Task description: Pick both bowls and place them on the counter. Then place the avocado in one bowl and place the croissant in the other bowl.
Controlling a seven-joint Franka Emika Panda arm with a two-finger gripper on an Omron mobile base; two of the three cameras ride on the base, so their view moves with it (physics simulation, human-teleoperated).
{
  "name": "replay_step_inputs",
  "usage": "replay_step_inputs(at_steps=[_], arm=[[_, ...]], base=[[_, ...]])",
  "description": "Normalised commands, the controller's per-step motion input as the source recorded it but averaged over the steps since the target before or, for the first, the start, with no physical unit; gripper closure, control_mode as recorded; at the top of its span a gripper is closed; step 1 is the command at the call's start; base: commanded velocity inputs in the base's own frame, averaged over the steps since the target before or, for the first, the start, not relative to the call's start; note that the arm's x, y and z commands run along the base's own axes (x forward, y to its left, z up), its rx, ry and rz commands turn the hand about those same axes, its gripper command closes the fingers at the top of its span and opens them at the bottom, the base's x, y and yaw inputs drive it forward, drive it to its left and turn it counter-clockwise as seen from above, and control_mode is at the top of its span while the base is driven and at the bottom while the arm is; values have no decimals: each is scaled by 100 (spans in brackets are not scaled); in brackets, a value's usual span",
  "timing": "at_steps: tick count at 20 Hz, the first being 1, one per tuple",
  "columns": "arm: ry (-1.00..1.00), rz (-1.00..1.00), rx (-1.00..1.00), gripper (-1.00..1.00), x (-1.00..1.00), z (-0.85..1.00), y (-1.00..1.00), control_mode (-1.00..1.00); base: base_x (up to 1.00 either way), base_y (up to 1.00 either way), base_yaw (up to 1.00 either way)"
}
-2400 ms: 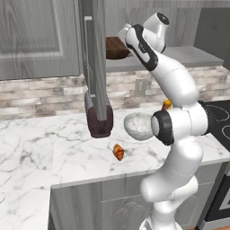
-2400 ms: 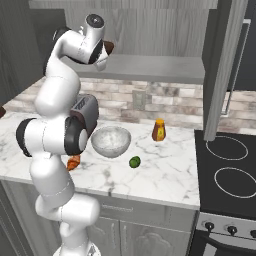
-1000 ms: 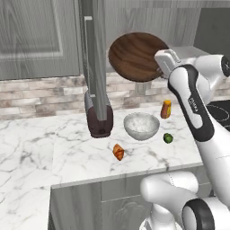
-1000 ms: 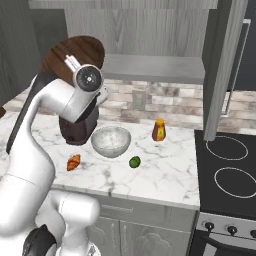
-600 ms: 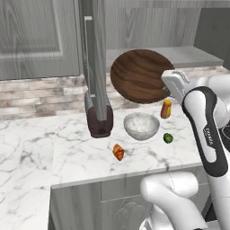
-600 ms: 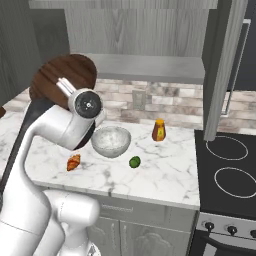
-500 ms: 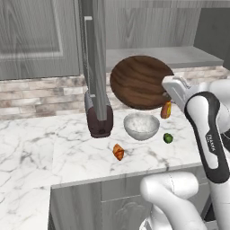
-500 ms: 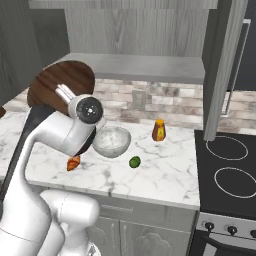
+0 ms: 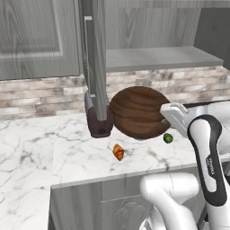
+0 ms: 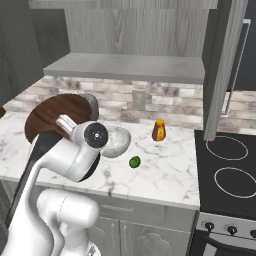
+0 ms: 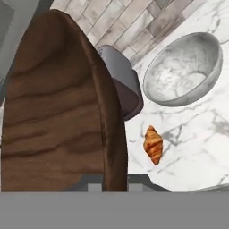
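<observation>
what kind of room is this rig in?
A simulated home kitchen, most likely: marble counter over grey cabinet fronts, a stove with round burners, and a brick-tile backsplash.

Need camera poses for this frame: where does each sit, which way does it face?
Left base view: behind-left, looks forward-down at the counter; arm at lower right, wooden bowl held.
Right base view: behind-right, same counter; arm at lower left.
Hand view: on the end effector, along the wooden bowl's rim.
Shared by two views each: croissant, stone bowl, avocado.
</observation>
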Motion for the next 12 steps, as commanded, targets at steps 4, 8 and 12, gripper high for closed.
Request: replay_step_inputs(at_steps=[4, 8, 12], arm=[[10, 12, -6, 100, -5, -79, 20, -100], [13, 13, -4, 100, 0, -70, 33, -100], [14, 12, -1, 100, 7, -55, 56, -100]], base=[[0, 0, 0], [0, 0, 0], [0, 0, 0]])
